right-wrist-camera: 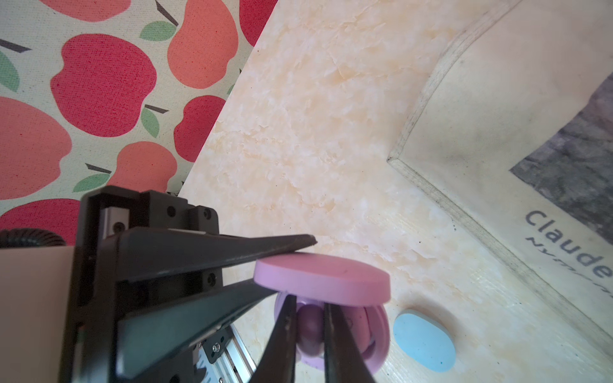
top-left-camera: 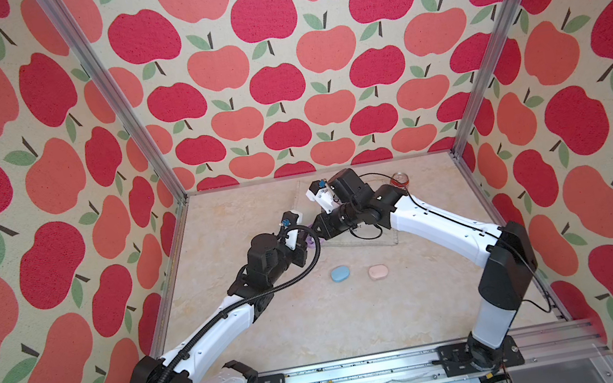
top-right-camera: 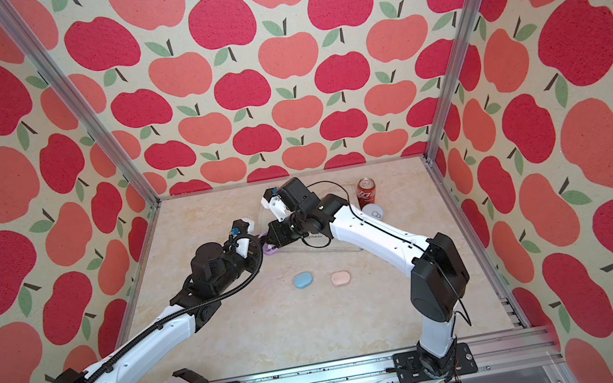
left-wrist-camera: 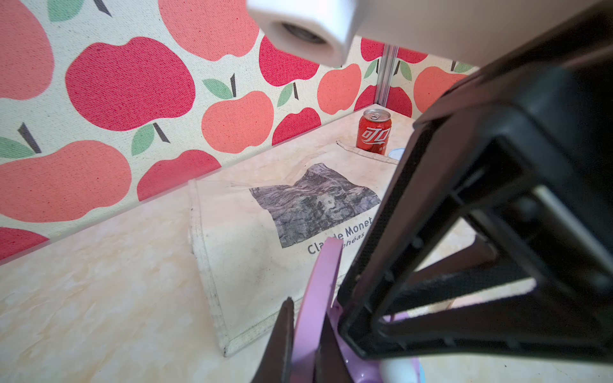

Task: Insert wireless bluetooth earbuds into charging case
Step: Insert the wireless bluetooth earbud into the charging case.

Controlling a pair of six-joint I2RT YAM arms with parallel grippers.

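- The left gripper [right-wrist-camera: 294, 264] is clamped on the lid [right-wrist-camera: 321, 282] of the lilac case [right-wrist-camera: 376, 331], one finger on each face of the lid, so the case is propped open.
- The right gripper [right-wrist-camera: 309, 303] is pinching a lilac earbud [right-wrist-camera: 310, 326], with its two dark fingers squeezed tight on either side.
- That bud sits right at the mouth of the open case, under the raised lid. Honestly I can't tell whether it's touching its slot or just above it, because the fingers block the view.
- Both grippers meet at the same spot, tip to tip, near the middle of the table [top-left-camera: 278, 332]. In both top views only a sliver of lilac peeks out between them.
- A closed blue case [top-left-camera: 340, 274] and a closed pink case [top-left-camera: 377, 271] lie flat side by side, nearer the robot and apart from the lilac one.
- A cream tote bag [left-wrist-camera: 238, 252] with a grey print and "Claude Monet" lettering lies flat just behind the grippers.
- A red soda can [top-right-camera: 366, 191] stands upright in the far right corner, with a white oval case [top-right-camera: 373, 213] just in front of it.
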